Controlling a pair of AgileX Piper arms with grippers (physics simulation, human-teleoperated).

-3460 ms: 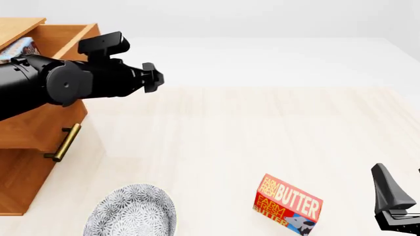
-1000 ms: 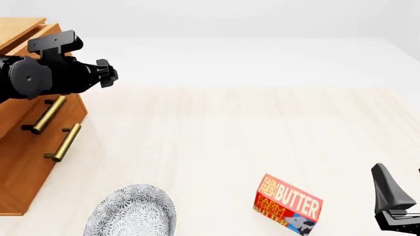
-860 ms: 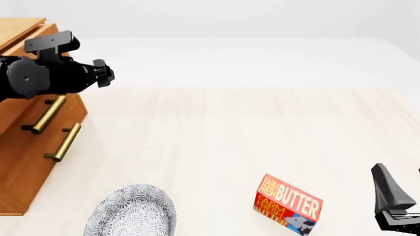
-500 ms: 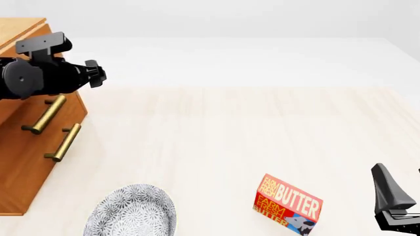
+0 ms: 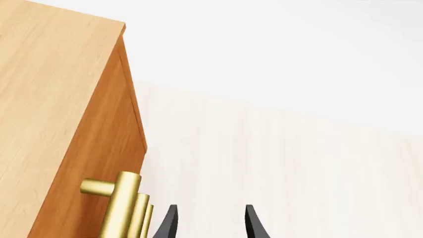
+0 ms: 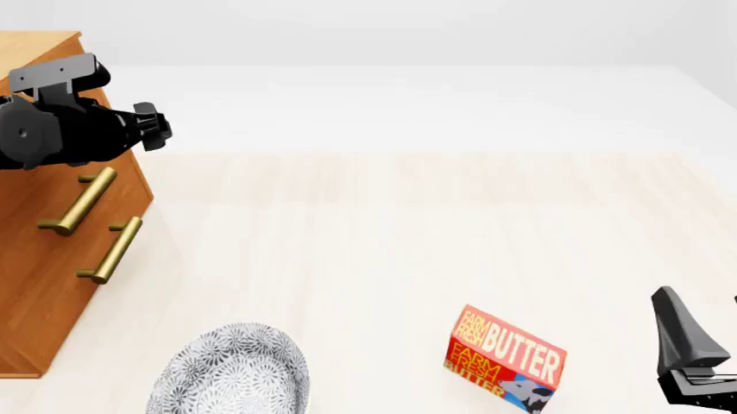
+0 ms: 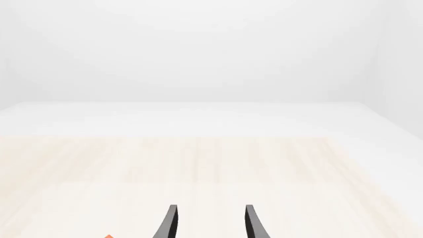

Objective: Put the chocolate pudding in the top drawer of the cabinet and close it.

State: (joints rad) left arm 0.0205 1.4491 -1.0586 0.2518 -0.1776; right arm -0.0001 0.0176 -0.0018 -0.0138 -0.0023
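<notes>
since the earlier frame my left gripper (image 6: pixel 159 134), tips apart and empty, has shoved the top drawer (image 6: pixel 58 185) flush; stiff, sliding wood, best pushed near its handle (image 6: pixel 78 200).

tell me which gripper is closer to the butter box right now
Right. The right gripper sits low at the near right edge of the table, just beside the butter box. The left gripper is far off across the table, up by the cabinet at the top left.
</notes>
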